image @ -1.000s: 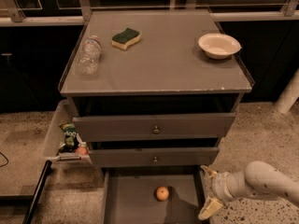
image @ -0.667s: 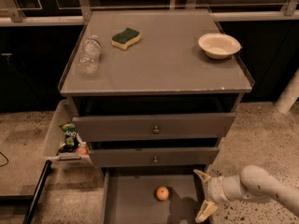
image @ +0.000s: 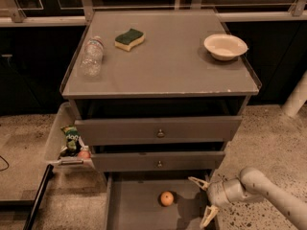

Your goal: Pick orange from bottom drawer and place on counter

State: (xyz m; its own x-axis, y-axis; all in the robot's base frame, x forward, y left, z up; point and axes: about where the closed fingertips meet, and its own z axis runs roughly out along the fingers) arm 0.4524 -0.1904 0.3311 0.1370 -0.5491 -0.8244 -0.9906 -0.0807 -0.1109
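The orange lies on the flat grey floor of the pulled-out bottom drawer, near its middle. My gripper is low at the drawer's right side, to the right of the orange and apart from it. Its two pale fingers are spread open, one at the top and one at the bottom, and they hold nothing. The counter is the grey cabinet top above the drawers.
On the counter are a plastic bottle lying at the left, a green and yellow sponge and a white bowl at the right. Two knobbed drawers sit above the bottom drawer. A side bin holds a green packet and a small reddish item.
My gripper and arm have moved down and slightly left, closer to the orange. The orange has not moved.
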